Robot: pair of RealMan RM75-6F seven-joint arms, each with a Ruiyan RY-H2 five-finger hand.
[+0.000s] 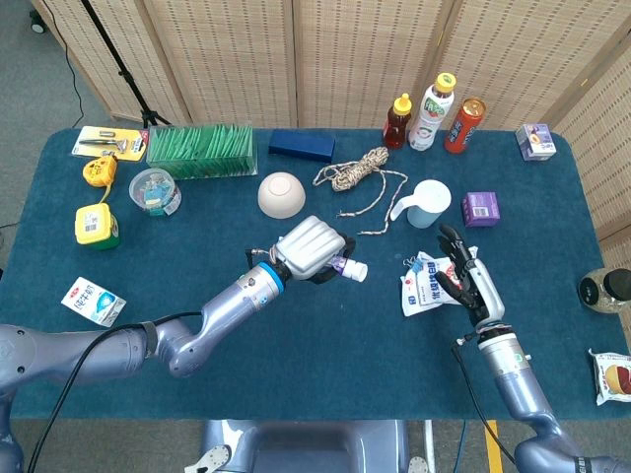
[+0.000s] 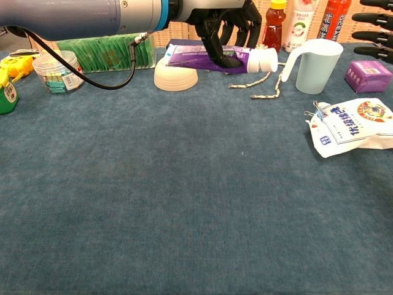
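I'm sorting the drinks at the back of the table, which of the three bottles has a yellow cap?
The brown bottle, leftmost of the three; the white bottle is yellow-capped too, the orange one isn't yellow-topped.

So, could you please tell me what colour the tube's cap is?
White, on a purple tube; the chest view shows it best.

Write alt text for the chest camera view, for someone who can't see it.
The left robot hand holds a purple toothpaste tube with a white cap above a blue table, near an upturned cream bowl. To the right stand a pale blue cup and a white snack packet; the right robot hand's fingers show at the top right edge.
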